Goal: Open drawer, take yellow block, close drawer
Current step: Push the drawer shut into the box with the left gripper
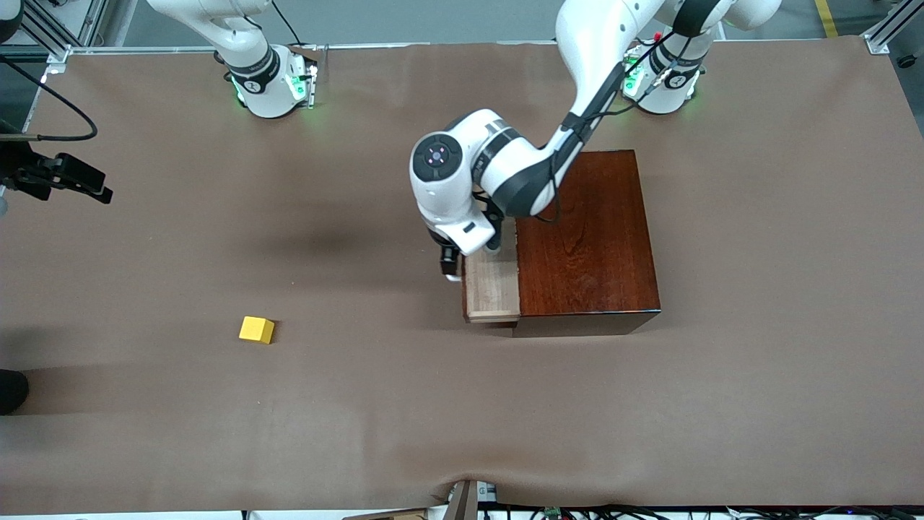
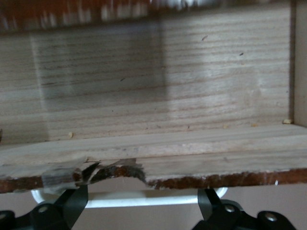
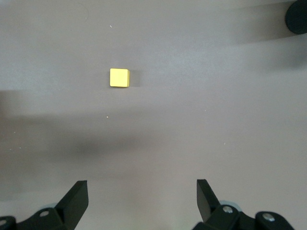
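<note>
The mahogany box (image 1: 588,231) stands toward the left arm's end of the table. Its drawer (image 1: 492,285) is pulled partly out toward the right arm's end, and its pale wood tray (image 2: 144,96) shows no block in it. My left gripper (image 1: 451,271) is at the drawer's front, open, with its fingers (image 2: 72,203) at either end of the white handle (image 2: 144,199). The yellow block (image 1: 256,329) lies on the table toward the right arm's end. My right gripper (image 3: 141,184) is open and empty, high over the table, with the block (image 3: 119,77) below it.
My black right gripper (image 1: 65,177) juts in at the right arm's end. A dark round object (image 1: 11,390) sits at the table edge there. The brown table cover (image 1: 462,419) is bare between the block and the box.
</note>
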`<state>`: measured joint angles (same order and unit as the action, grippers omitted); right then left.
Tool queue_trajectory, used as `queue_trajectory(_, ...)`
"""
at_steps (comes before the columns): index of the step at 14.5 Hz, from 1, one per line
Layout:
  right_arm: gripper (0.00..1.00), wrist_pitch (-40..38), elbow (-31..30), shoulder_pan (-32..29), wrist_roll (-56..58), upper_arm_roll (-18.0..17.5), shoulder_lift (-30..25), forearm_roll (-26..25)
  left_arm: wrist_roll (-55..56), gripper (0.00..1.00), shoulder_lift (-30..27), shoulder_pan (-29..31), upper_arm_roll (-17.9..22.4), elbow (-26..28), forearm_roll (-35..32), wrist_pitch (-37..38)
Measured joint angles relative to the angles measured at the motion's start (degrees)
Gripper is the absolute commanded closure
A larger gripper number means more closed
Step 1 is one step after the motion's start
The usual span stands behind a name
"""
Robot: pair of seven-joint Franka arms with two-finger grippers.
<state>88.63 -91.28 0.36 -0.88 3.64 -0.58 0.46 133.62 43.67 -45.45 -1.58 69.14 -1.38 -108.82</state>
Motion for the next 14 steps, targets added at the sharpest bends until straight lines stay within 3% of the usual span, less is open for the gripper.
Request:
queue_trajectory(9, 0.0, 0.0, 0.0, 0.01, 0.0, -0.01, 0.0, 0.0, -0.91, 0.0, -1.48, 0.2, 5.48, 0.7, -0.07, 9.62)
queue_trajectory(14, 0.0, 0.0, 0.0, 0.01, 0.0, -0.02, 0.03, 0.0, -1.18, 0.0, -1.59, -0.09, 6.09, 0.65, -0.39, 11.34)
